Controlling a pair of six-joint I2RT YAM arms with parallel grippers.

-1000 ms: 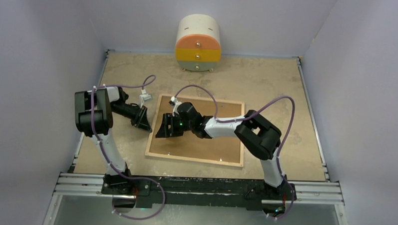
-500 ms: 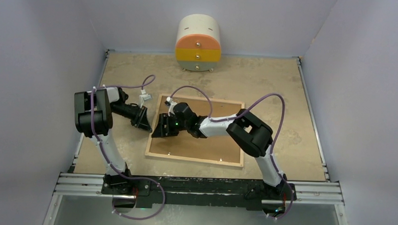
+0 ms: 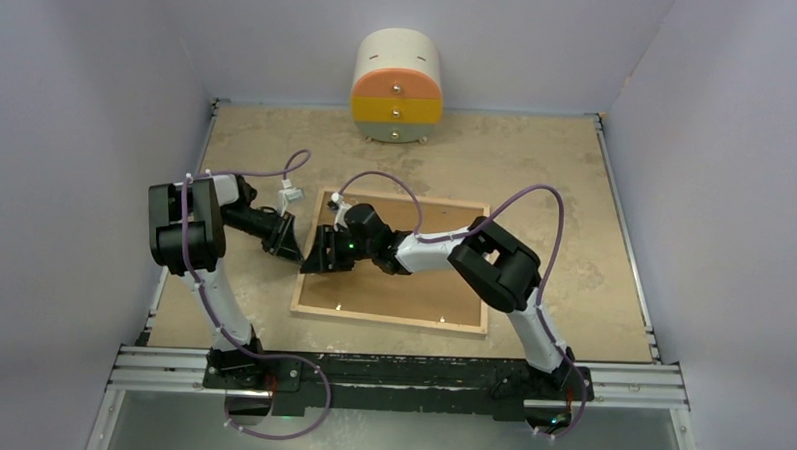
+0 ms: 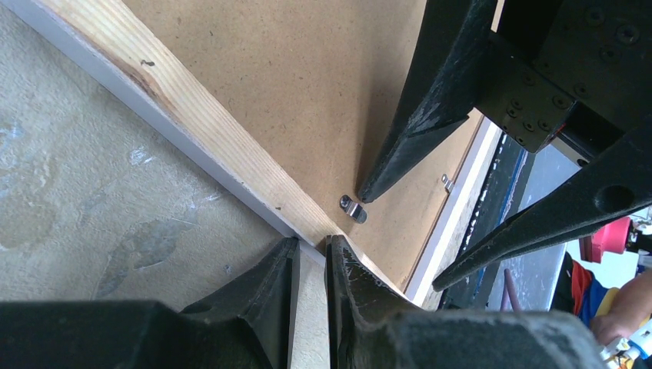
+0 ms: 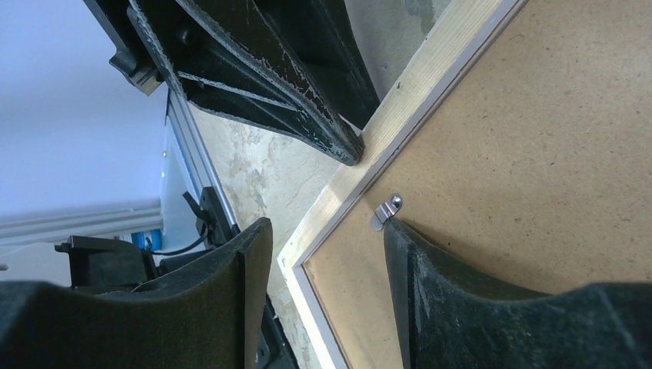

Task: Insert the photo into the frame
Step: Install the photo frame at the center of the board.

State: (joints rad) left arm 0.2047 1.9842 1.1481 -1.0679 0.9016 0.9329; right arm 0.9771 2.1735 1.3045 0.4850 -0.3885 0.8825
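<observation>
I find nothing readable from here: no lettering, label, brand mark or number on the frame (image 3: 391,319), its backing board (image 3: 422,286) or the drawer unit (image 3: 396,85).

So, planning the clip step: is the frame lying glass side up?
No, the frame lies with its wooden back rim and brown backing board facing up.

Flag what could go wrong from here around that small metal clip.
The open right hand has one finger at the small silver metal clip; it may slip off and gouge the brown fibreboard backing board. The left hand grips the light wooden rim of the rectangular picture frame, so a sideways push might slide the frame.
</observation>
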